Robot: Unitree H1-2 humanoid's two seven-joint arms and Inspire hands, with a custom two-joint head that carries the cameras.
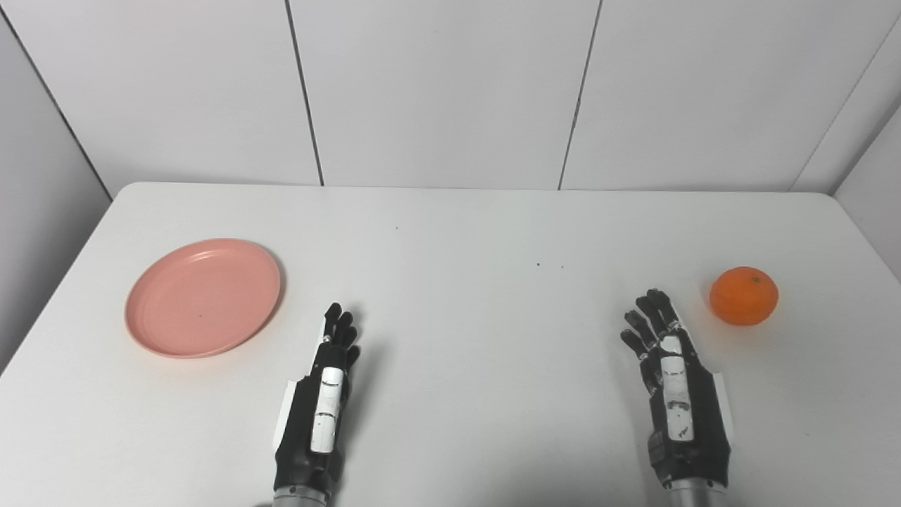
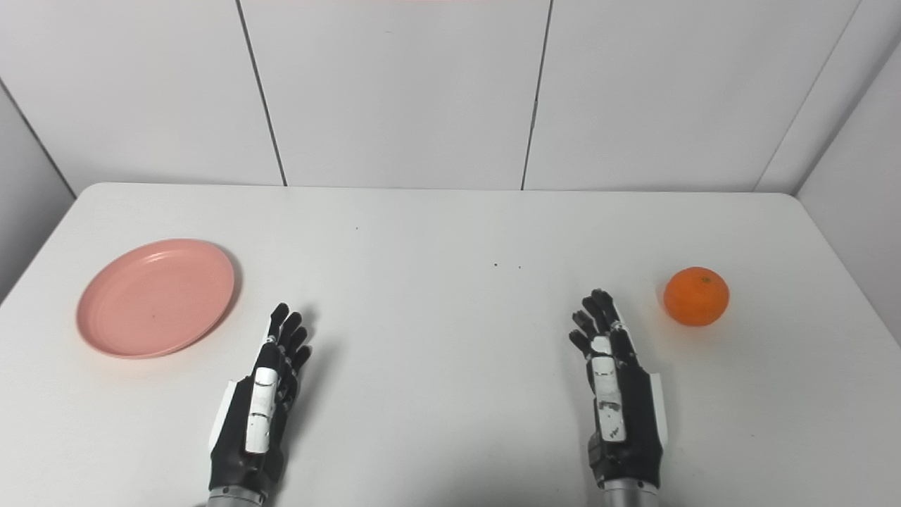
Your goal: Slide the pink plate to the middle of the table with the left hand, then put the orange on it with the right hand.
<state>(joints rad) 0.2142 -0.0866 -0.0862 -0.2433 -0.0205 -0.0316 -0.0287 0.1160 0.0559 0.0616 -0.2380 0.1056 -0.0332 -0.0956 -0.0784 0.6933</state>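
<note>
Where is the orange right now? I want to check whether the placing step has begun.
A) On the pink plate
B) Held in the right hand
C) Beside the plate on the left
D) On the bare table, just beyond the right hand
D: the orange sits on the table, apart from the open right hand and far from the pink plate.

Left hand [image 1: 320,401] hovering open low over table [image 1: 450,232]; plate [image 1: 203,296] lying at its 10 o'clock, bare surface between. Right hand [image 1: 677,394] hovering open; orange [image 1: 744,296] sitting at its 1 o'clock, nothing blocking gap. Middle of table lying bare between both hands. Wall panels [image 1: 443,91] closing off far edge at 12 o'clock.
</note>
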